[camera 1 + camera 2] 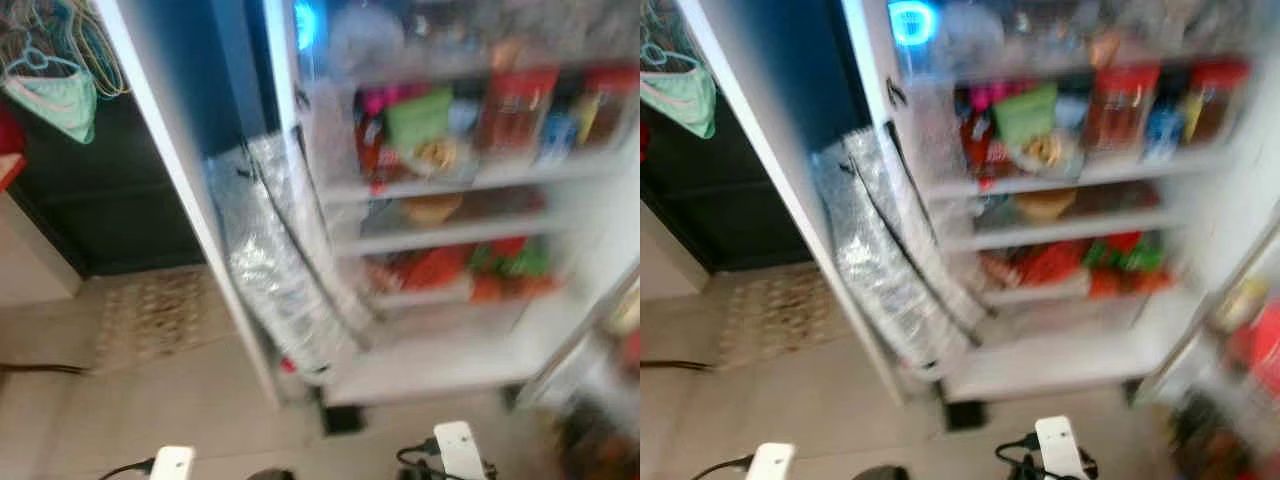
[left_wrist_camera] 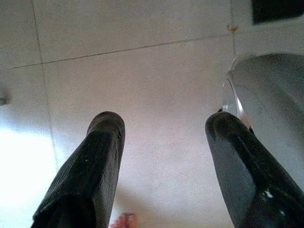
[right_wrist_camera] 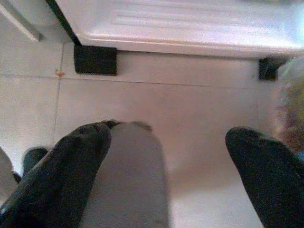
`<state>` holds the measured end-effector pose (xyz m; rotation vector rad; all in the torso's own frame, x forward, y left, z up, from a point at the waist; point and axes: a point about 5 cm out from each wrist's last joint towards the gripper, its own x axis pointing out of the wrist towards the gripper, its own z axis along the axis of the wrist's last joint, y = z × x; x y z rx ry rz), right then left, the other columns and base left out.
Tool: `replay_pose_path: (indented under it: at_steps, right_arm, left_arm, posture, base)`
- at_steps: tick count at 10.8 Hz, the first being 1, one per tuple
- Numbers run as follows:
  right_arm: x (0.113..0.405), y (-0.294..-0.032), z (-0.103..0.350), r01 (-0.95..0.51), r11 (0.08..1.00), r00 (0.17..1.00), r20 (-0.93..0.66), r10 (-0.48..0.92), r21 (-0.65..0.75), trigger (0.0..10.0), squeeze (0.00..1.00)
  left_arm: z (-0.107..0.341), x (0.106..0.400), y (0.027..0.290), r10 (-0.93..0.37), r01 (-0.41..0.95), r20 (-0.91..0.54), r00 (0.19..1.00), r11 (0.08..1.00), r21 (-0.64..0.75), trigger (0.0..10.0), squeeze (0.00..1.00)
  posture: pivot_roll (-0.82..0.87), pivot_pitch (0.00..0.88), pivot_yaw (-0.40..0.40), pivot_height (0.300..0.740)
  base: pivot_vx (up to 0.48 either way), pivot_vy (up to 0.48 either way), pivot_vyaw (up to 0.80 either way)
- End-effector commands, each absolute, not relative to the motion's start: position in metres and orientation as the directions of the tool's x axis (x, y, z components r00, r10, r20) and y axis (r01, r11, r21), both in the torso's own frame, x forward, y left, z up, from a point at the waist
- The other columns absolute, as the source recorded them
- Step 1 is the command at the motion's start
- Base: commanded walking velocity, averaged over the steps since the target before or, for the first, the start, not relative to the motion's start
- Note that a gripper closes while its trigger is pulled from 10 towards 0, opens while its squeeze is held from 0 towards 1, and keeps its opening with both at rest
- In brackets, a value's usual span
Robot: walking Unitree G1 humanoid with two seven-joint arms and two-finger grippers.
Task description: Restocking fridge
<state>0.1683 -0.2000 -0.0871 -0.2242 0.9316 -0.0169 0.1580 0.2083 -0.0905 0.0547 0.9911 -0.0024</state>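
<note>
Blurred open white fridge (image 1: 430, 375) with shelves of red and green packets (image 1: 450, 268) straight ahead, likely soft and light, best pinched mid-body; left gripper (image 2: 161, 137) and right gripper (image 3: 166, 152) hang over pale floor tiles (image 2: 142, 71), jaws spread, empty.

- One open white fridge (image 1: 470, 365) stood ahead, with three white shelves (image 1: 450, 180) of blurred, colourful packets that could not be counted.
- One glowing blue round light (image 1: 912, 22) showed near the fridge's top.
- One crinkled clear plastic sheet (image 1: 275, 270) leaned beside the fridge.
- One patterned beige floor mat (image 1: 160, 310) lay on the tiles.
- One pale green garment (image 1: 55, 95) hung on wire hangers.
- Two black blocks (image 3: 95, 59) sat under the fridge base.
- Two grippers: the left gripper (image 2: 164, 166) and the right gripper (image 3: 166, 171), each with two black fingers spread apart.
</note>
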Motion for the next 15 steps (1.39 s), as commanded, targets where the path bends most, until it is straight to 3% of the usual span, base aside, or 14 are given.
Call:
replay_pose_path:
  at_steps: [1, 4, 9, 15]
  right_arm:
    - [0.1523, -0.1975, -0.0951, -0.089, 0.979, 0.537, -0.837, -0.106, -0.181, 10.0, 0.0]
    - [0.1521, -0.1992, -0.095, -0.082, 0.979, 0.536, -0.836, -0.116, -0.188, 10.0, 0.0]
    - [0.1529, -0.1985, -0.0946, -0.074, 0.982, 0.54, -0.835, -0.106, -0.173, 10.0, 0.0]
    - [0.152, -0.1983, -0.0953, -0.076, 0.983, 0.529, -0.843, -0.101, -0.166, 10.0, 0.0]
  left_arm:
    - [-0.0905, 0.155, 0.2157, 0.042, 0.022, -0.841, 0.539, 0.998, 0.064, 10.0, 0.0]
    - [-0.091, 0.1546, 0.2137, 0.032, 0.026, -0.842, 0.539, 0.998, 0.055, 10.0, 0.0]
    - [-0.0917, 0.155, 0.2095, 0.027, 0.034, -0.842, 0.538, 0.998, 0.054, 10.0, 0.0]
    - [-0.0928, 0.1532, 0.2066, 0.026, 0.026, -0.841, 0.54, 0.999, 0.047, 10.0, 0.0]
  posture:
    - [-0.08, 0.0, 0.112, 0.635]
    - [-0.09, 0.016, 0.107, 0.635]
    - [-0.08, 0.026, 0.104, 0.635]
    - [-0.08, 0.028, 0.106, 0.73]
  base:
    - [0.0, 0.458, 0.0]
    - [0.0, 0.446, 0.0]
    - [0.0, 0.0, 0.0]
    - [0.0, 0.0, 0.0]
